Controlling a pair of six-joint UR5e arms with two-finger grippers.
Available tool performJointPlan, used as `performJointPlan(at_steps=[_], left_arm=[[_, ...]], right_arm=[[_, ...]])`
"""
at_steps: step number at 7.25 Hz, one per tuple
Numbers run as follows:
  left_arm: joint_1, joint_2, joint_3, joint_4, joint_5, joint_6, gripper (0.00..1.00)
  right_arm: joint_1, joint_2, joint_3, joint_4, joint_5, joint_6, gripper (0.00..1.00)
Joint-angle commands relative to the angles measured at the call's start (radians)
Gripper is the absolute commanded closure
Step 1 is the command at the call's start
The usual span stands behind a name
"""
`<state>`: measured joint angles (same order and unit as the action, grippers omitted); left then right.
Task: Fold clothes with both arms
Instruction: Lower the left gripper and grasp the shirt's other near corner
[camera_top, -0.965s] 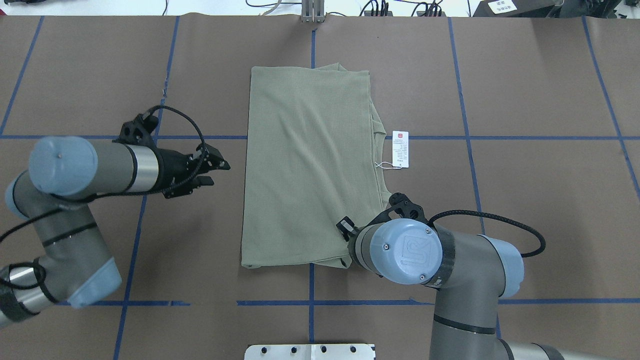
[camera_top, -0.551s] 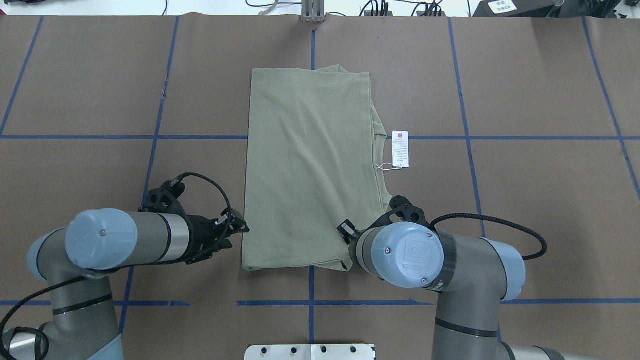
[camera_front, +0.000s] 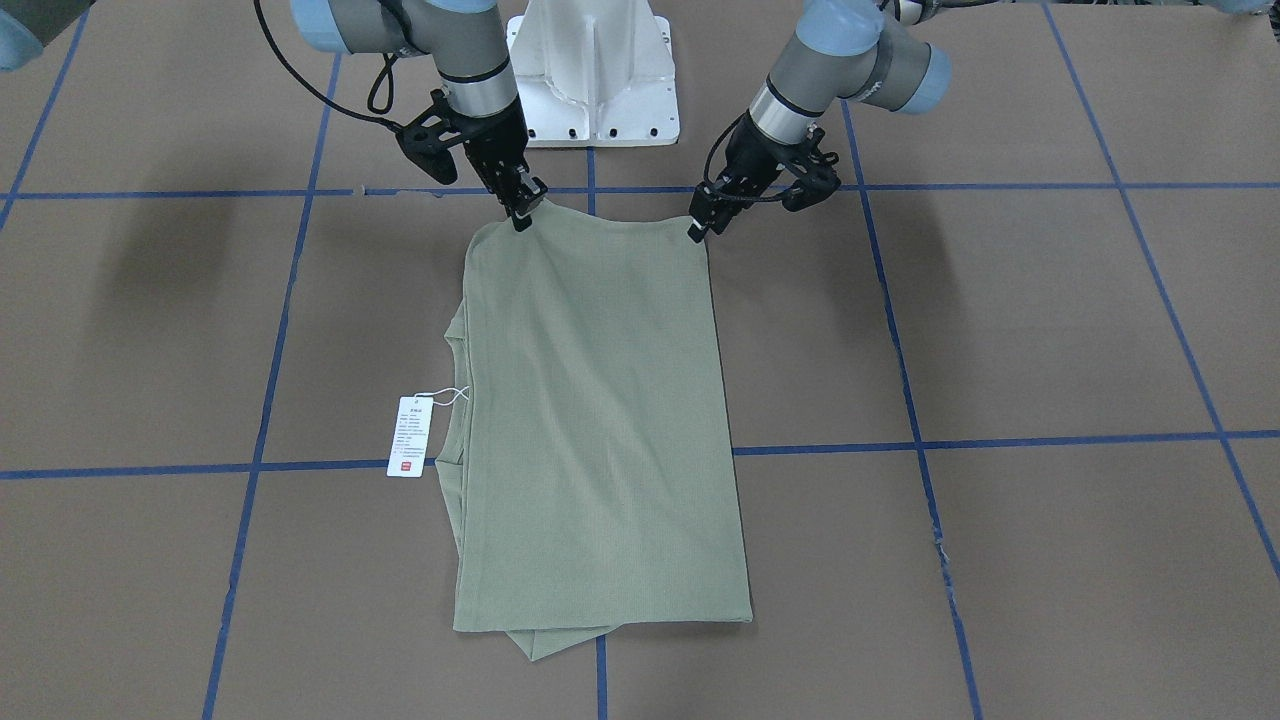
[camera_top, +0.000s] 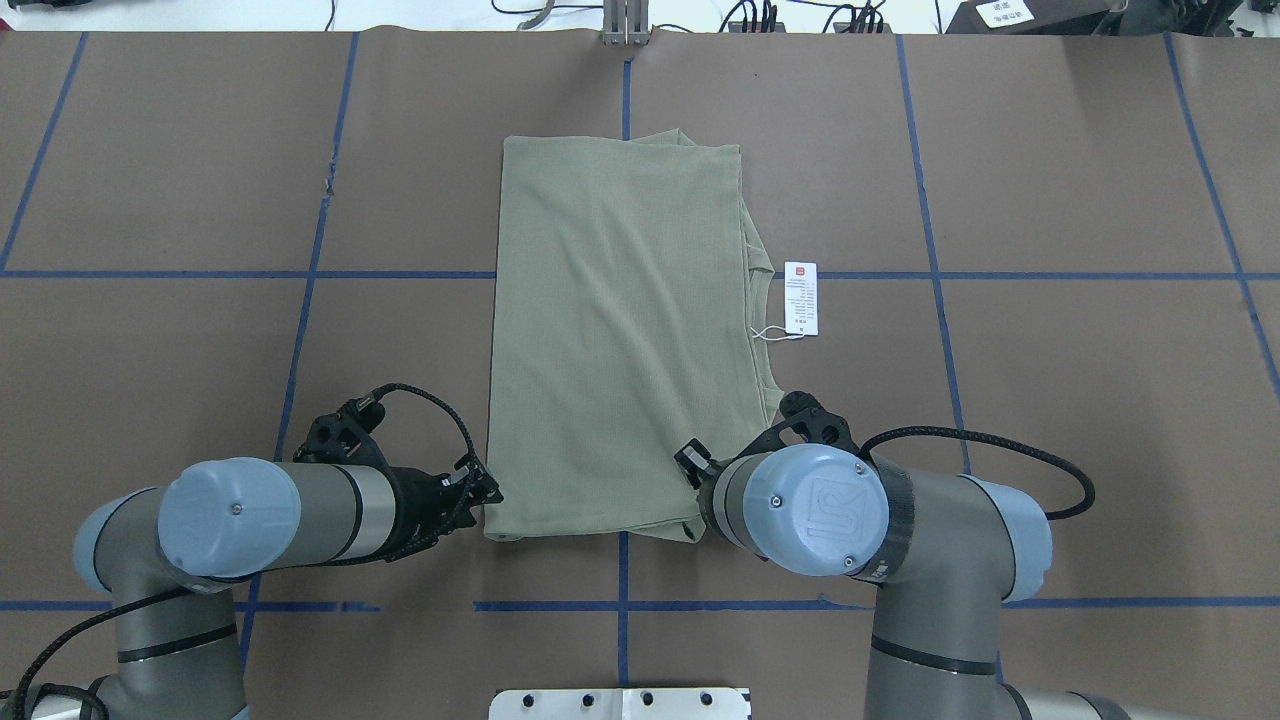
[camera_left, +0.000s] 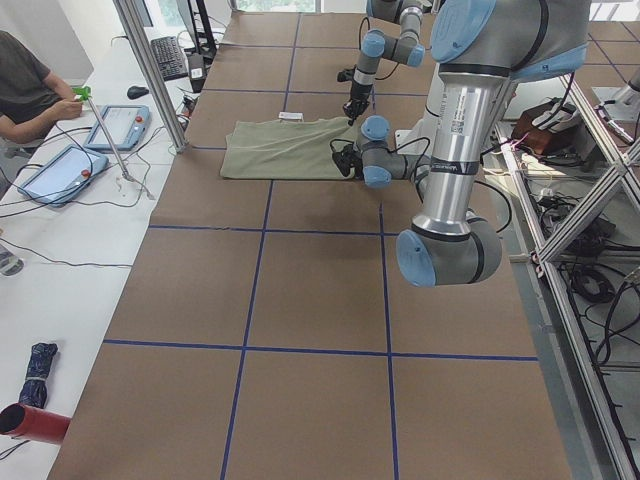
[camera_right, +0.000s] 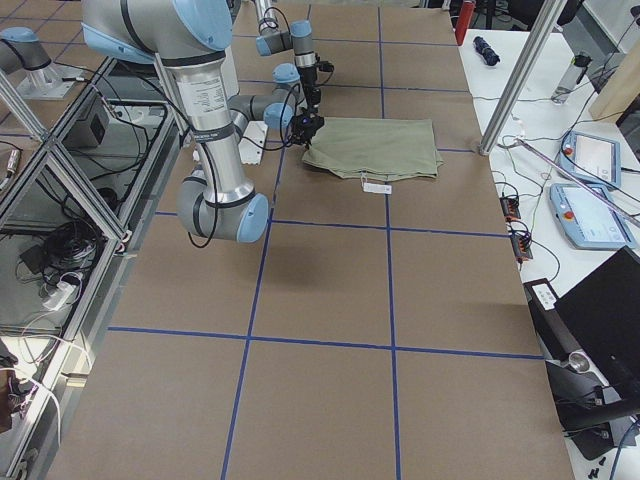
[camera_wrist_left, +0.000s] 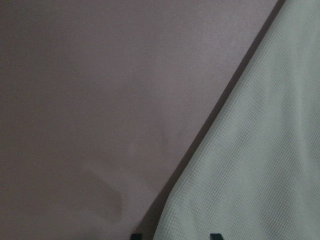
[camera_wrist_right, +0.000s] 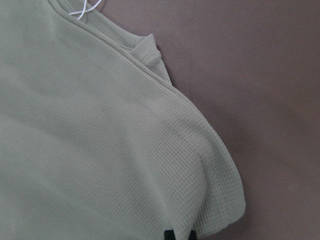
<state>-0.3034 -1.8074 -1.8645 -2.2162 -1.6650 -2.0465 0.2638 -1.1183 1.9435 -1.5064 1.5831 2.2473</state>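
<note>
My left end effector (camera_top: 490, 491) sits at the near left corner of the shirt (camera_top: 620, 330), low over the counter (camera_top: 1100, 420). Its wrist view shows my two fingertips apart with the shirt's edge running between them, so it is parted around the hem and, as I judge, has not yet closed on anything. The shirt lies flat, folded into a long sage-green rectangle whose long axis runs straight away from me. Its near short edge is the one within my reach and its far short edge lies well beyond. My right end effector (camera_front: 522, 216) is at the shirt's near right corner, fingertips almost together with a raised pucker of knit pinched between them. Each end effector is nearest its own corner, neither favoured. The coming move, I think, carries that near edge along the long axis toward the far one, once the left closes. Just right of the shirt, beside its collar, lies the white hang tag (camera_top: 801, 298) on its string. The counter is brown, crossed by blue tape lines (camera_top: 1050, 275), and brown surface shows past the shirt on every side.
</note>
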Motion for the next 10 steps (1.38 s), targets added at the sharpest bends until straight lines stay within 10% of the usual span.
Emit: performJointPlan(at_steps=[1, 10], left_arm=[[0.01, -0.003, 0.007, 0.003, -0.001, -0.006, 0.69], [0.04, -0.021, 0.024, 0.001, -0.002, -0.006, 0.64]], right_arm=[[0.0, 0.0, 0.0, 0.0, 0.0, 0.0, 1.0], [0.0, -0.002, 0.015, 0.0, 0.002, 0.0, 1.0]])
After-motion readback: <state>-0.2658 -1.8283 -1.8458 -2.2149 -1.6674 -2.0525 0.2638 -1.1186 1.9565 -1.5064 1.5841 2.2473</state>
